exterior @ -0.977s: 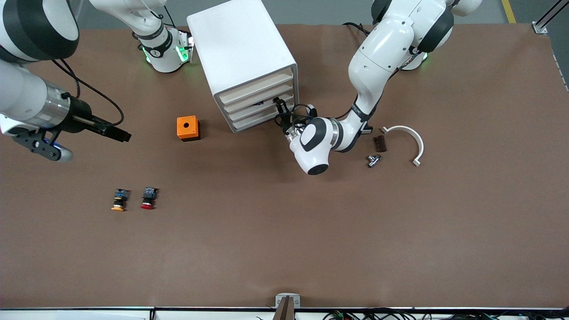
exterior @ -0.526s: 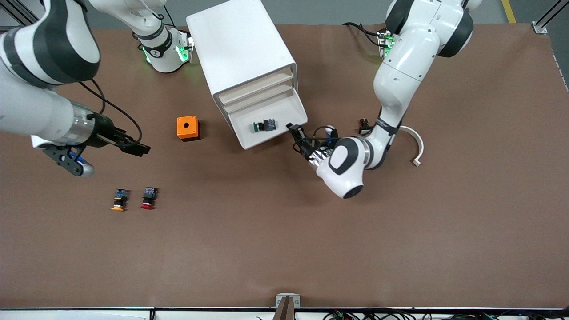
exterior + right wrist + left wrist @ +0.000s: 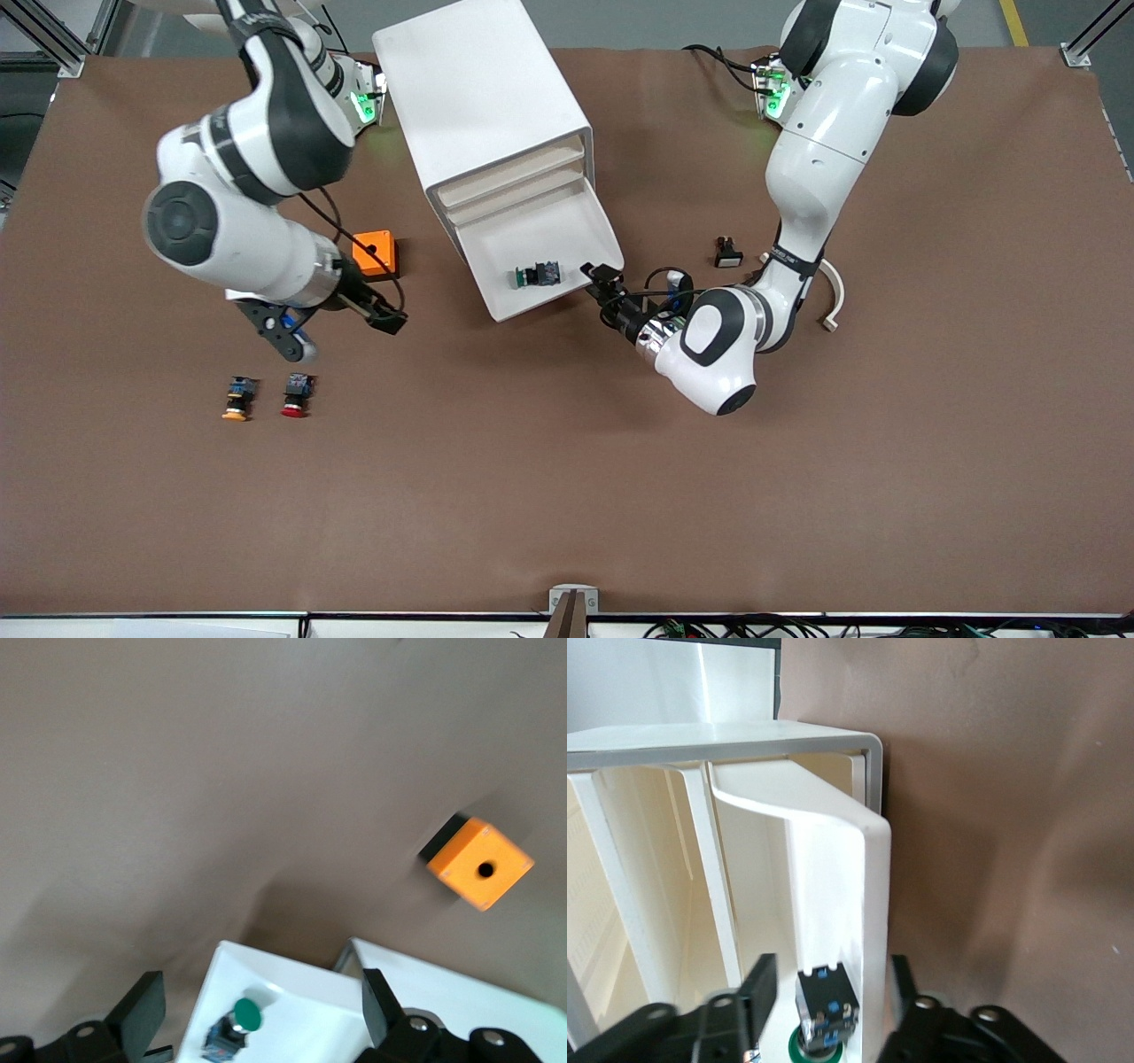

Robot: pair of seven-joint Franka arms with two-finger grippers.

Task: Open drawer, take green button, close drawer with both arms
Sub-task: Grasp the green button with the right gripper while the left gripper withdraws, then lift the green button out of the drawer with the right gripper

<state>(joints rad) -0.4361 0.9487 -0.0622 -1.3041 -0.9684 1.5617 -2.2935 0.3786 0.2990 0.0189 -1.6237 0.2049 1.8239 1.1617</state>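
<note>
On the brown table (image 3: 567,496), the white cabinet (image 3: 478,89) stood with its lowest drawer (image 3: 576,232) pulled out — the green-capped button (image 3: 535,276) lay inside it, near the front. At the drawer's front corner toward the left arm's end, the left gripper (image 3: 601,280) had its fingers (image 3: 760,988) spread to either side of the front wall. Over bare table beside the orange box (image 3: 375,254), the right gripper (image 3: 387,316) hung, its fingers (image 3: 142,1005) wide apart — holding nothing.
</note>
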